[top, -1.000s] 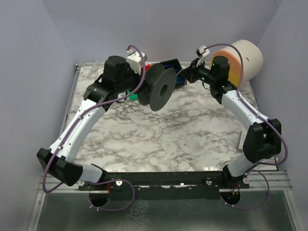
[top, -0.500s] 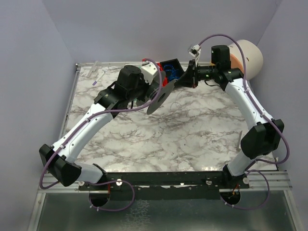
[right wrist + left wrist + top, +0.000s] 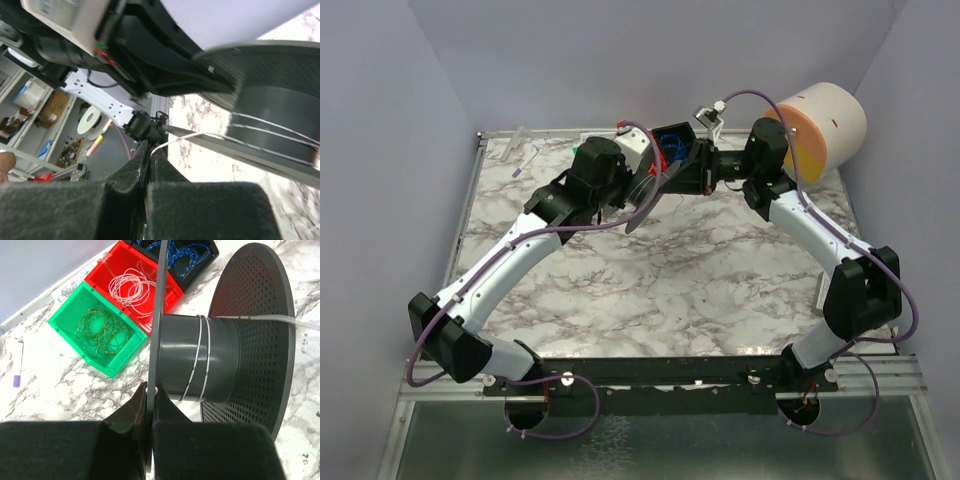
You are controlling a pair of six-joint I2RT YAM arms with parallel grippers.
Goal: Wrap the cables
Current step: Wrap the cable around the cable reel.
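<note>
My left pincer (image 3: 150,392) clamps the flange of the spool (image 3: 225,365). My right pincer (image 3: 149,152) pinches the whitish cable (image 3: 195,134) (2 turns wound). Near the far edge of the table (image 3: 50,385), other cables (image 3: 102,330) lie in bins (image 3: 67,320), the blue ones partly cut off.

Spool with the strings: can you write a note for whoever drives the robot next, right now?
Left gripper: shut on the spool, clamping its thin flange.
Right gripper: shut on the whitish cable that runs to the spool.
Done: two turns of that cable lie around the core.
Left: go on winding it, then the whitish coils in the red bin, green coils in the green bin, blue coils in the black bin.
</note>
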